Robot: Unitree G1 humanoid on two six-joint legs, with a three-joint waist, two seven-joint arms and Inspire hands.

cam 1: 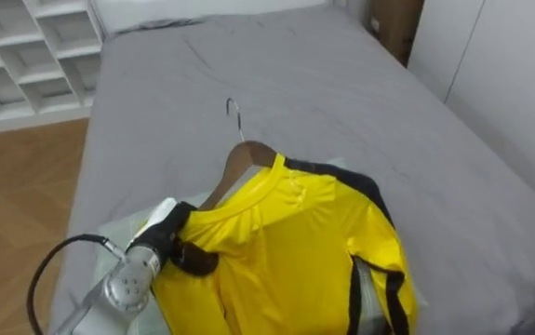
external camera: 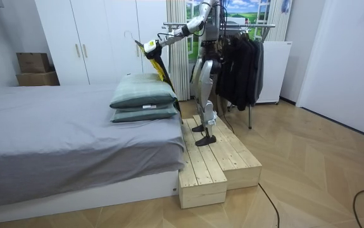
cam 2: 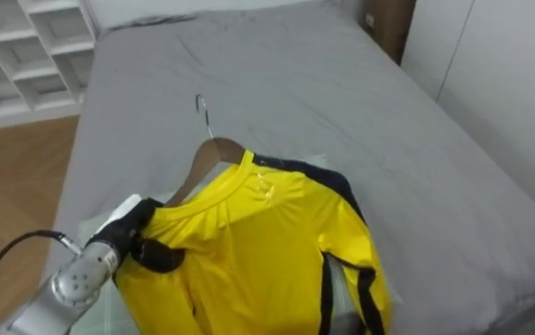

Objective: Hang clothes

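A yellow shirt [cam 1: 295,242] with black trim hangs on a wooden hanger [cam 1: 247,156] whose metal hook points away over the grey bed [cam 1: 341,102]. My left hand [cam 1: 176,233] comes in from the lower left and is shut on the hanger's left shoulder through the cloth. In the room view I stand on a wooden platform [external camera: 216,161] at the foot of the bed, holding the shirt [external camera: 156,60] out above the pillows [external camera: 144,98]. My right hand [external camera: 195,88] hangs at my side, too small to read.
A clothes rack [external camera: 245,60] full of dark garments stands just behind me. White cubby shelves [cam 1: 25,56] line the floor left of the bed, and white wardrobes [external camera: 99,38] run along its far side. Cardboard boxes [external camera: 36,69] sit by the wardrobes.
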